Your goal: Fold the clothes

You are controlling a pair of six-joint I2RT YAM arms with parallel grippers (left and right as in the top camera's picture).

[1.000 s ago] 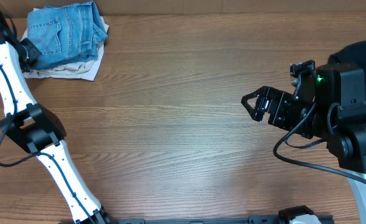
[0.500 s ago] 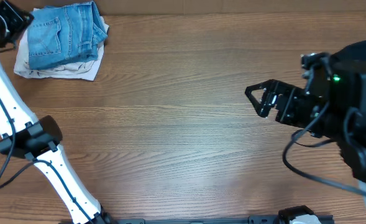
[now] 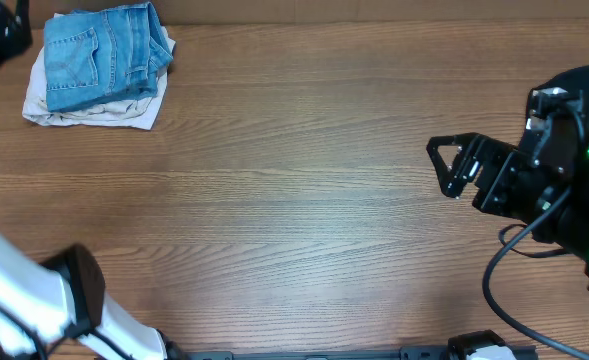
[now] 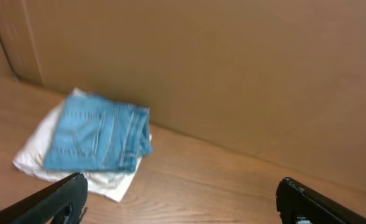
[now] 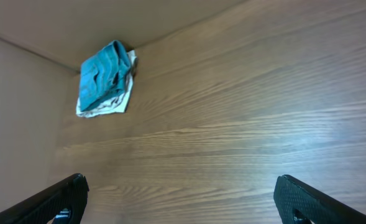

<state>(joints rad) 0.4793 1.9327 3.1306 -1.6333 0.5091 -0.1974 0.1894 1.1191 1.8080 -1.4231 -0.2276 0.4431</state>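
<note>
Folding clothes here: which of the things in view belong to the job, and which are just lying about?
Part of the job:
- folded jeans, lying on top of the off-white garment
- left gripper and right gripper, jaws open, holding nothing

Just there:
- wooden table
- cardboard wall behind the pile

text: none legible in any view | labels/brands: none readable on folded jeans (image 3: 102, 55), upper left of overhead frame | numbers/signs: none readable on counter (image 3: 294, 200) or brown wall (image 4: 232, 74) behind, left wrist view
</note>
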